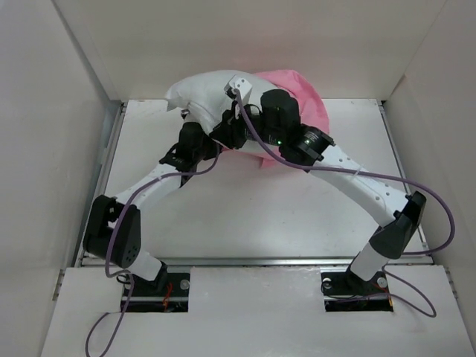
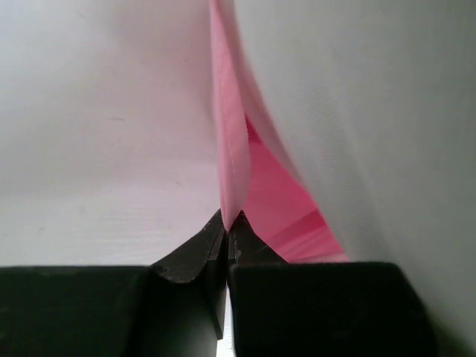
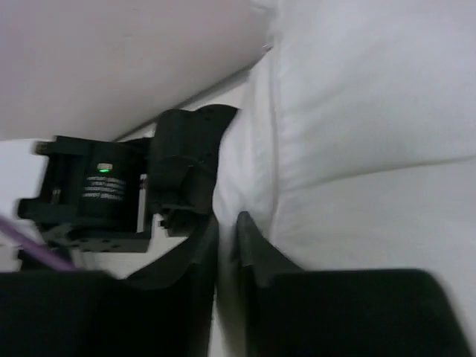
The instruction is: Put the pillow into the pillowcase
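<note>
Both black fingers of the left gripper [image 2: 227, 222] are pressed together on a hanging edge of the thin, shiny pink satin pillowcase [image 2: 232, 149], which rises straight up from the pinch as a narrow fold and opens into a deeper pink pocket on its right. Against that pocket lies the pale flank of the plump, soft white rectangular pillow [image 2: 372, 134]. Black fingers of the right gripper [image 3: 227, 217] are nearly closed, with only a thin slit between them, and a fold of the pillow's white cover is nipped in that slit. The rest of the pillow bulges up and to the right of them in broad, creased swells. Just left of these fingers sits a black boxy housing [image 3: 93, 193] with a small green light. From the top camera both arms reach forward and meet at the far middle of the flat white table [image 1: 260, 216], where the pillow forms a white mound on the left and the pillowcase shows as a pink bulge touching it on the right, both close to the back wall. Plain white walls [image 1: 44, 111] enclose the table on three sides. A metal rail [image 1: 260, 261] runs along its near edge, and purple cables [image 1: 439, 208] loop along the arms.
</note>
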### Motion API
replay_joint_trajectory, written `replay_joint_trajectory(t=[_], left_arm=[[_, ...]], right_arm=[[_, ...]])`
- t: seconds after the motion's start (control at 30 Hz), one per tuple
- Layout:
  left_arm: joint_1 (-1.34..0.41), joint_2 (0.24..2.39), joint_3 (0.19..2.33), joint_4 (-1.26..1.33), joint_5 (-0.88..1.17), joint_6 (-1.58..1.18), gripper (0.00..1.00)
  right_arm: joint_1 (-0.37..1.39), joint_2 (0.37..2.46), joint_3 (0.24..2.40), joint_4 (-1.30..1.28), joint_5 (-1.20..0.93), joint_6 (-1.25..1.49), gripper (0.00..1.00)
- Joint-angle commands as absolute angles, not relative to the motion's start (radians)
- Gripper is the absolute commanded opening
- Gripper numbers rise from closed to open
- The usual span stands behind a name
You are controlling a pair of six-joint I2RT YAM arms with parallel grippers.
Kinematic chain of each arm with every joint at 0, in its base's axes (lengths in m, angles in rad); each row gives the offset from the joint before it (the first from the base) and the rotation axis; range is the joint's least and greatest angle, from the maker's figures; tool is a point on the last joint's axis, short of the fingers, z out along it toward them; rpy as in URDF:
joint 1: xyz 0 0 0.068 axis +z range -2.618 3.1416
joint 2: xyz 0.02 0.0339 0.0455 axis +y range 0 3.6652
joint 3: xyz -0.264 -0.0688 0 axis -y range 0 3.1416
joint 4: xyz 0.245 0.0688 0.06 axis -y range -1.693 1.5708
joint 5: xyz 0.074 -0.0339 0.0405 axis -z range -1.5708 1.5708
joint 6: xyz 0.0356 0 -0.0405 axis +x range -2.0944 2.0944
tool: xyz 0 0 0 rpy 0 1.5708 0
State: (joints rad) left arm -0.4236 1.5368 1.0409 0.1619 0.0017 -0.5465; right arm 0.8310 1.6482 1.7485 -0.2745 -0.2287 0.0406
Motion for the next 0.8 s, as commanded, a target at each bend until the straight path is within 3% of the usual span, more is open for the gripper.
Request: replay_joint_trajectory(t=[0.0, 0.03, 0.13, 0.17, 0.43, 0.63, 0.77], left_arm=[[-0.376, 1.411, 0.990, 0.291, -0.023, -0.558, 0.00], [-0.376, 1.398, 0.971, 0.291, -0.023, -0.558, 0.00], [-0.339, 1.367, 0.934, 0.291, -0.044, -0.535, 0.00], [-0.339, 1.356, 0.934, 0.291, -0.044, -0.535, 0.00], [-0.299, 1.347, 0.910, 0.301, -0.057, -0.482, 0.00], [-0.279, 1.347, 0.910, 0.301, -0.057, -0.471, 0.00], [-0.268, 1.356, 0.920, 0.301, -0.057, -0.450, 0.00]], right_arm=[[0.862, 1.601, 1.838, -0.379, -0.478, 0.051, 0.31], [0.862, 1.589, 1.864, -0.379, -0.488, 0.051, 0.53], [0.862, 1.549, 1.900, -0.393, -0.401, 0.012, 0.94], [0.862, 1.537, 1.931, -0.402, -0.359, 0.012, 0.97], [0.781, 1.462, 2.040, -0.400, 0.184, 0.012, 0.99], [0.545, 1.489, 2.083, -0.400, 0.201, 0.121, 0.99], [0.379, 1.658, 2.180, -0.495, 0.051, 0.146, 0.99]])
